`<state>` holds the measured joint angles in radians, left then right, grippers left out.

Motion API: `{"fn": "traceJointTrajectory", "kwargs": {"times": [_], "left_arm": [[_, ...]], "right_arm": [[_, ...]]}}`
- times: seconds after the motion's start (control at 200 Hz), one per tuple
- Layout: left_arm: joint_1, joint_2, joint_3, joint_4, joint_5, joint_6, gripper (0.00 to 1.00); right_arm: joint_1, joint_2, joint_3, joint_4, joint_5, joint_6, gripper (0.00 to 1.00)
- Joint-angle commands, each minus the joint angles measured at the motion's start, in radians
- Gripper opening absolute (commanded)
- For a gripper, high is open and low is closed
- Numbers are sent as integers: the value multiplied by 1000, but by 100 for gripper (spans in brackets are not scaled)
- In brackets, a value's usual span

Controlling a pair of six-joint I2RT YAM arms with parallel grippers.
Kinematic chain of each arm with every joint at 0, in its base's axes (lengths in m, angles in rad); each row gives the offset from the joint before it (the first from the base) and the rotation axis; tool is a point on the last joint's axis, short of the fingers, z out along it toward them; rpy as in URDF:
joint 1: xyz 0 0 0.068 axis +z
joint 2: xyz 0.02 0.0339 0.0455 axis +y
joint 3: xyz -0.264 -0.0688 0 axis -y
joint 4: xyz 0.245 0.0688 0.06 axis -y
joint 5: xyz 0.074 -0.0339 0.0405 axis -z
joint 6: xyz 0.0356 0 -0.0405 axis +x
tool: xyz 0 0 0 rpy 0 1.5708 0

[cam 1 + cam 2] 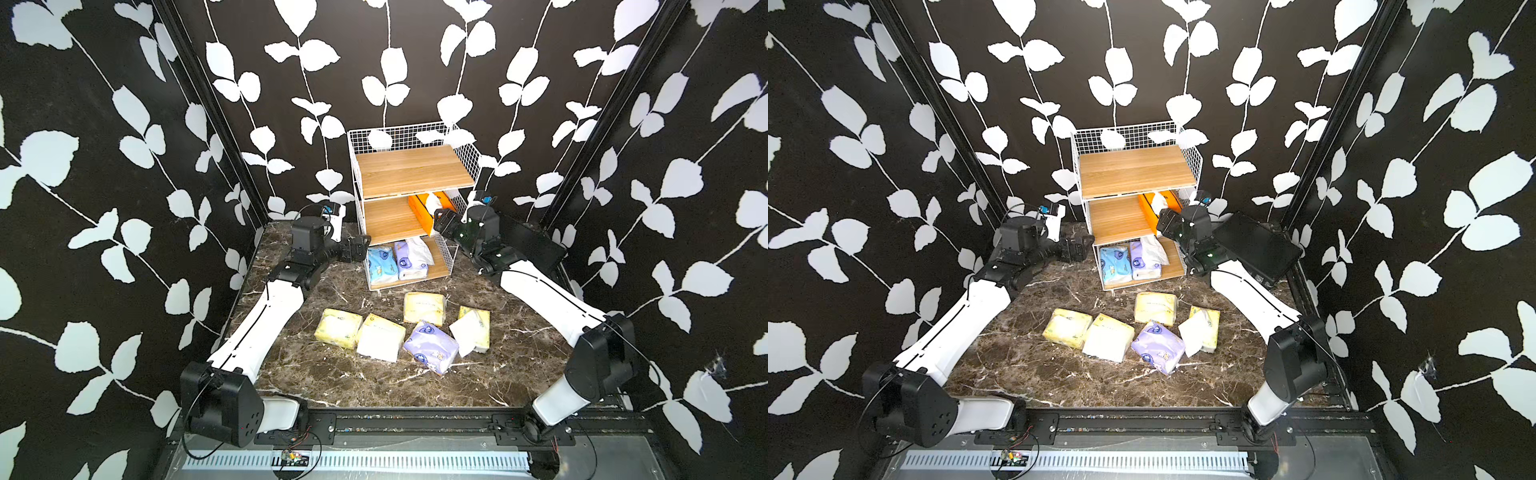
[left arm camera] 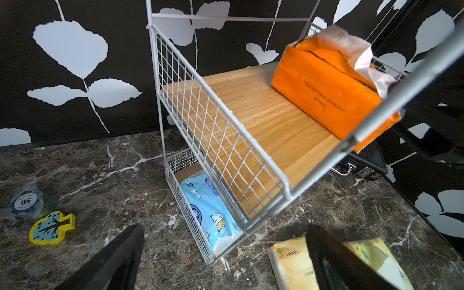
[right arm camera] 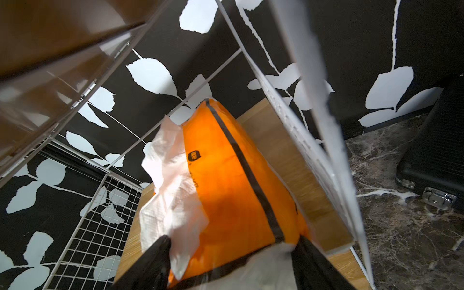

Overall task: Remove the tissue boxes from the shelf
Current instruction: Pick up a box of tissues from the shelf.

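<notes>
Right pincer point(image 3: 233, 238) closes on the orange pack point(image 3: 226, 188) on the shelf point(image 1: 415, 170); left pincer point(image 2: 223, 229) gapes. Five packs point(image 1: 338, 328) lie on the counter point(image 1: 332, 382); three are left shelved.

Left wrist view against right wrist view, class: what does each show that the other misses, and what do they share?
Left wrist only: blue pack on the bottom tier, yellow pack, chip and tree toy on the table. Right wrist only: right end effector astride the orange pack. Both: orange pack, shelf, black case.
</notes>
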<state>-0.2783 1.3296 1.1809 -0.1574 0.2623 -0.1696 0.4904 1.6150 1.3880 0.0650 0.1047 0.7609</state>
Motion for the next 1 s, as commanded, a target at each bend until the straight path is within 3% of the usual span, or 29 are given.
{"fn": "traceJointTrajectory", "kwargs": {"times": [0.0, 0.28, 0.46, 0.545, 0.86, 0.995], "left_arm": [[4, -7, -10, 22, 14, -10, 99], [2, -6, -10, 21, 9, -1, 99], [-2, -22, -19, 22, -13, 18, 99], [-4, -24, -17, 31, -10, 12, 99], [-18, -21, 32, 7, -3, -113, 99], [-53, -49, 16, 53, -54, -153, 99]], "right_arm": [[0, 29, 10, 29, 14, 12, 71], [-1, 20, 0, 39, 37, -38, 42], [0, 11, 18, 24, 22, -69, 10], [0, -4, 19, 5, 16, -76, 0], [-2, -134, -69, 18, -90, -141, 0], [-2, -174, -121, 5, -141, -168, 0]]}}
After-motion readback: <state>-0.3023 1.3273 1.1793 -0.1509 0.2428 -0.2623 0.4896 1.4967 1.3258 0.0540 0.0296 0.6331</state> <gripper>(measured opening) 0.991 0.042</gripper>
